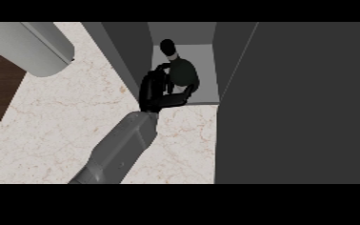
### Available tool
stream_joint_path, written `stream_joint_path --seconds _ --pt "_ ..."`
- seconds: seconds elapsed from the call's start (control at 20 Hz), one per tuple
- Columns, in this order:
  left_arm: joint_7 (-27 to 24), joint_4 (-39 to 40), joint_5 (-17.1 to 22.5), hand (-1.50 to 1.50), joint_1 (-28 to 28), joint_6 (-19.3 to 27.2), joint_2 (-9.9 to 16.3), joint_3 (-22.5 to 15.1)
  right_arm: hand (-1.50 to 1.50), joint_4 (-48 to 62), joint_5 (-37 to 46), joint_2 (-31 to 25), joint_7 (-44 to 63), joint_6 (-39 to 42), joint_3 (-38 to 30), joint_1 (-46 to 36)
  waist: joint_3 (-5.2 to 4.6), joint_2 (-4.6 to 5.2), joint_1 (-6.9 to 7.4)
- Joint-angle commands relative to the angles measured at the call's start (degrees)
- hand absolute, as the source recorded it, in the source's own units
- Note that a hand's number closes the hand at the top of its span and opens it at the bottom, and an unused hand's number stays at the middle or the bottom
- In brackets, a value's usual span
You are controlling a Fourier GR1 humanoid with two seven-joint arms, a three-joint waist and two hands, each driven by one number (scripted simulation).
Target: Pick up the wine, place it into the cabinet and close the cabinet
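I've got the black hand (156, 91) curled around the dark green glass wine bottle (181, 72) — it stands upright just inside the open grey cabinet (184, 52), neck pointing up and away — so letting go and drawing back toward me across the marbled surface (63, 119) seems next.

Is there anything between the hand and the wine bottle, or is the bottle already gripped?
Nothing lies between them in the head view: the hand curls round the wine bottle at the open cabinet.

Grey boxy forearm (119, 150), glossy black hand (156, 93).
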Motion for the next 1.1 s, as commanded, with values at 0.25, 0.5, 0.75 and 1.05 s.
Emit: stream_joint_path --seconds 0.25,0.5,0.75,1.05 --pt "-0.3 5.9 6.3 1.5 -8.4 -0.6 0.0 -1.2 -1.5 4.3 1.4 -0.1 -1.8 0.4 0.1 -3.2 0.0 0.24 -0.6" --pt "0.5 10.3 7.4 1.5 -12.1 -2.3 0.0 1.0 -1.5 -0.6 0.6 0.7 3.6 -2.8 1.6 -3.6 -0.01 0.21 -0.61" --pt "-0.6 13.5 8.7 1.5 -10.6 -1.1 0.0 0.2 -1.5 2.2 0.4 -0.4 -2.0 2.0 0.8 -0.3 0.0 0.43 -1.55" --pt "1.9 18.2 8.5 1.5 -13.9 -2.3 0.0 1.6 -1.5 2.3 0.0 -0.5 1.0 -0.4 0.5 -3.9 -0.02 0.67 -1.76"
